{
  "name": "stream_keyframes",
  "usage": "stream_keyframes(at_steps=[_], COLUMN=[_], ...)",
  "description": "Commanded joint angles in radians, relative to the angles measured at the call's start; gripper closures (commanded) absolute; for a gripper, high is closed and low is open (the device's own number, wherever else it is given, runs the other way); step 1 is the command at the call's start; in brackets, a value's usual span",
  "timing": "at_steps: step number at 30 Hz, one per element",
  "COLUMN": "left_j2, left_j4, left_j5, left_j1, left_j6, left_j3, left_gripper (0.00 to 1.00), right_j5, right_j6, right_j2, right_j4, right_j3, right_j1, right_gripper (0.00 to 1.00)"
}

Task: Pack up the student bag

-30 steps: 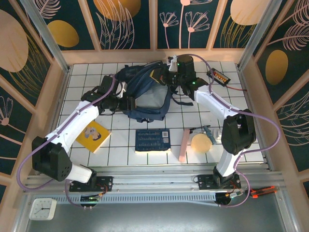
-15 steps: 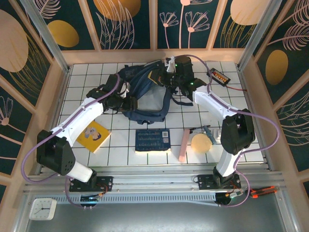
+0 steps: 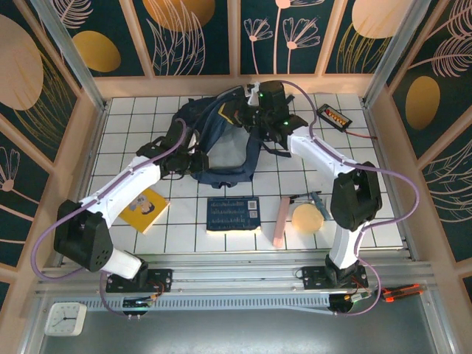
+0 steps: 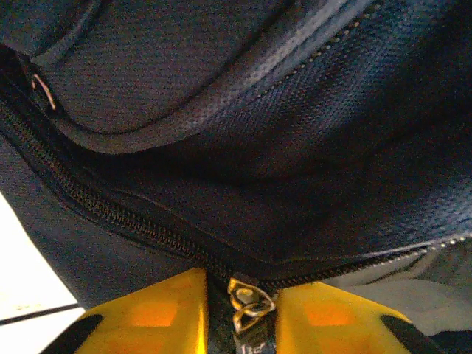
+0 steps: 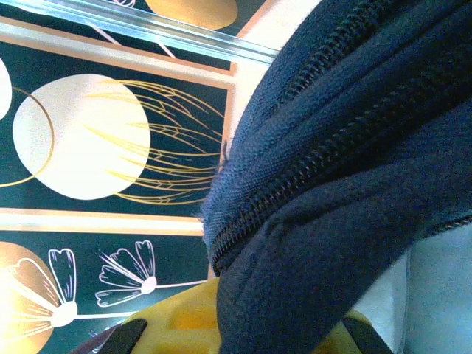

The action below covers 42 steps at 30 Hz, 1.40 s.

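Note:
The student bag (image 3: 221, 136) is a dark navy backpack lying at the back middle of the tiled table. My left gripper (image 3: 190, 159) is at its near left edge. In the left wrist view my yellow fingers (image 4: 151, 313) stand close either side of a brass zipper pull (image 4: 251, 304) on the bag's zipper (image 4: 110, 214), closing on it. My right gripper (image 3: 252, 118) is at the bag's far right top edge. In the right wrist view a thick fold of navy fabric (image 5: 332, 243) beside a zipper track fills the gap of my right gripper (image 5: 273, 317), which is shut on it.
A yellow book (image 3: 141, 209) lies at the near left. A flat navy printed book (image 3: 233, 214), a pink bar (image 3: 281, 220), a round tan object (image 3: 307, 218) and a teal tool (image 3: 318, 200) lie along the near side. A black device (image 3: 333, 116) sits at the back right.
My left gripper's jaws have narrowed onto the zipper pull at the bag's near left edge. The right gripper has shifted slightly back and left with the bag's top edge.

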<state>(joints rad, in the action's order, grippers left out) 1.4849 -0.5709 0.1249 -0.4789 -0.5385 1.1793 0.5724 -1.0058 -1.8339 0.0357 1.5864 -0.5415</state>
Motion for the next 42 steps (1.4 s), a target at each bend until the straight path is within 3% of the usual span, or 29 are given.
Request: stream_keyframes(at_steps=[1,3,9,13,14,16,17,18,20,24,30,32,34,36,38,42], left_j2=[-0.015,-0.017,-0.036,-0.055,-0.059,-0.067,-0.071,-0.075,-0.076,-0.088,-0.102,-0.101,-0.098,-0.102,-0.103,-0.097], left_j4=[-0.032,-0.036,-0.115,-0.132,-0.128,-0.104,-0.083,-0.062,-0.016,0.081,0.195,0.199,0.173,0.153,0.14,0.143], left_j5=[-0.03,-0.035,-0.077,-0.025,-0.004,0.042,0.065,0.088,0.12,0.158,0.169,0.169,0.161,0.152,0.152,0.164], left_j1=[-0.004,-0.004,-0.003,0.005,0.006,0.006,0.006,0.006,0.006,0.005,0.002,0.002,0.002,0.003,0.004,0.003], left_j6=[-0.013,-0.014,0.061,0.101,0.1,0.079,0.06,0.043,0.003,-0.078,-0.169,-0.168,-0.151,-0.133,-0.125,-0.129], left_j3=[-0.028,-0.022,0.044,0.083,0.09,0.097,0.098,0.099,0.102,0.087,0.043,0.037,0.045,0.049,0.049,0.042], left_gripper=[0.84,1.0,1.0,1.0,1.0,1.0,1.0,1.0,1.0,1.0,1.0,1.0,1.0,0.96,0.89,0.77], right_j5=[-0.015,-0.013,-0.049,-0.064,-0.052,-0.007,0.003,0.006,0.006,-0.011,-0.074,-0.078,-0.084,-0.098,-0.101,-0.079], right_j6=[-0.025,-0.018,0.159,0.192,0.169,0.129,0.122,0.114,0.084,-0.043,-0.06,-0.07,-0.076,-0.055,-0.027,-0.004], right_j2=[0.016,0.014,0.036,0.077,0.089,0.095,0.091,0.089,0.091,0.102,0.075,0.067,0.068,0.079,0.082,0.079], right_j4=[0.128,0.119,-0.055,-0.091,-0.065,-0.019,-0.017,-0.012,0.024,0.135,0.114,0.121,0.126,0.113,0.088,0.068], right_j3=[0.096,0.101,0.097,0.011,-0.014,-0.027,-0.022,-0.02,-0.04,-0.148,-0.159,-0.164,-0.176,-0.174,-0.158,-0.134], right_j1=[0.0,0.0,0.009,0.066,0.078,0.087,0.08,0.071,0.043,0.0,-0.1,-0.107,-0.104,-0.1,-0.099,-0.1], right_gripper=[1.0,1.0,1.0,1.0,0.88,0.52,0.39,0.32,0.26,0.24,0.27,0.39,0.72,0.9,0.98,0.99])
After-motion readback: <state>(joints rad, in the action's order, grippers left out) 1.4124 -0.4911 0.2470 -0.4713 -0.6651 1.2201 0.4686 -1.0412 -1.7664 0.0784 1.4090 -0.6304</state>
